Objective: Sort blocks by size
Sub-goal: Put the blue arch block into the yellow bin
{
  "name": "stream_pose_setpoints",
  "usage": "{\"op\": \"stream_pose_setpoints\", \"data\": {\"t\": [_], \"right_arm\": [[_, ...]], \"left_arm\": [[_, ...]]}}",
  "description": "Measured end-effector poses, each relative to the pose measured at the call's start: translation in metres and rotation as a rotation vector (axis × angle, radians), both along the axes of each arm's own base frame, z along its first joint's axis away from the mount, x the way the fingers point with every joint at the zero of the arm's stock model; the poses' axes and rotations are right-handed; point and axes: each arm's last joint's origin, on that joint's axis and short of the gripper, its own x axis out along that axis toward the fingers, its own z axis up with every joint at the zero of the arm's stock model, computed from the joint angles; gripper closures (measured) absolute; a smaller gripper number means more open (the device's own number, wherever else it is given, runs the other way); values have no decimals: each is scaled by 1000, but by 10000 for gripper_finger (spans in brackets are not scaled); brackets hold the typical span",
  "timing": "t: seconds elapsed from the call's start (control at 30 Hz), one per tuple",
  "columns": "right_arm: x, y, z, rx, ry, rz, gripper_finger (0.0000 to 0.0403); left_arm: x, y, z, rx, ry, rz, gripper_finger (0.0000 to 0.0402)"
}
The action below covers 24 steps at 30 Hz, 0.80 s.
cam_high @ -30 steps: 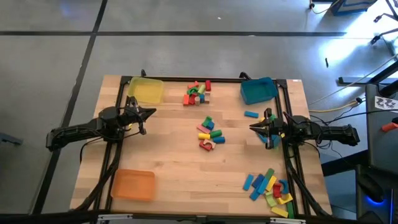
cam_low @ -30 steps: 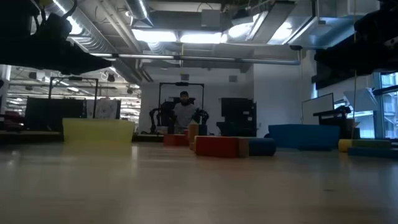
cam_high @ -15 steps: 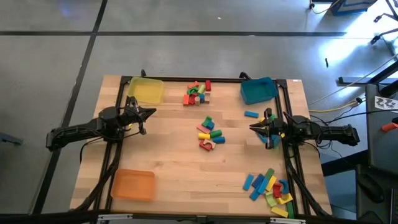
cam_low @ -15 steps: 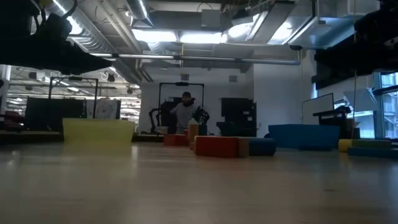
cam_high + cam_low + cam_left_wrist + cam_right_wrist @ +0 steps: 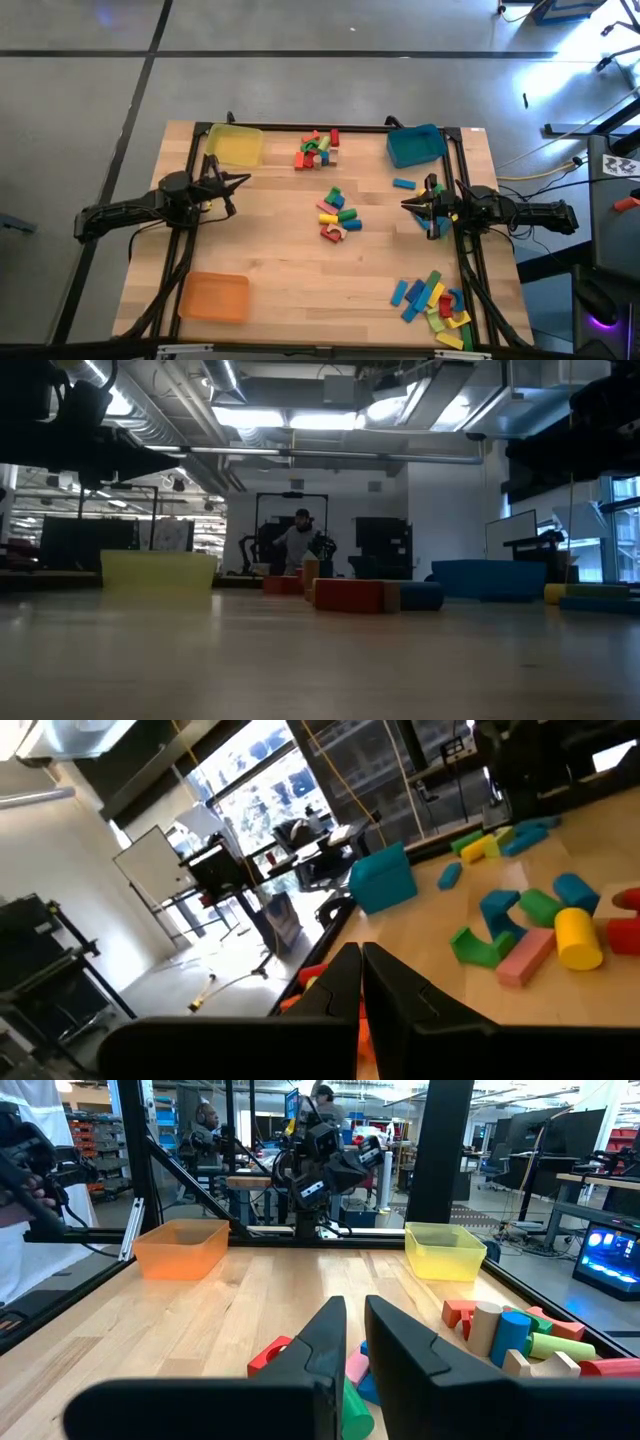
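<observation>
Left gripper (image 5: 240, 180) hovering beside the yellow plastic tray (image 5: 236, 147), fingers nearly closed, holding nothing; right gripper (image 5: 407, 205) hanging right of the central cluster of small coloured toy blocks (image 5: 338, 213), fingers narrow, empty; more blocks lying at the far edge and near-right corner.

Pale wooden plank surface (image 5: 270, 250) – light tan grain. Yellow plastic tray (image 5: 236, 147), blue plastic tray (image 5: 416, 145), orange plastic tray (image 5: 213, 297). Small toy blocks (image 5: 338, 214) in middle cluster: yellow, pink, green, blue, red. Far cluster of blocks (image 5: 316, 148): red, green, blue, tan. Near-right pile of blocks (image 5: 432, 298) – mostly blue, with green, yellow, red. Both arms dark, black; frame rails black.
</observation>
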Motion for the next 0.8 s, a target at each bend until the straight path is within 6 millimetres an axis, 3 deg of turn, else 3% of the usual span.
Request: {"op": "stream_pose_setpoints", "data": {"t": [0.37, 0.63, 0.8], "right_arm": [[0, 0, 0, 0, 0, 0, 357], [0, 0, 0, 0, -1, 0, 357], [0, 0, 0, 0, -1, 0, 357]], "left_arm": [[0, -1, 9, -436, -294, -50, 402], [0, -7, 19, -508, -389, -226, 402], [3, -10, 25, -537, -359, -259, 401]]}}
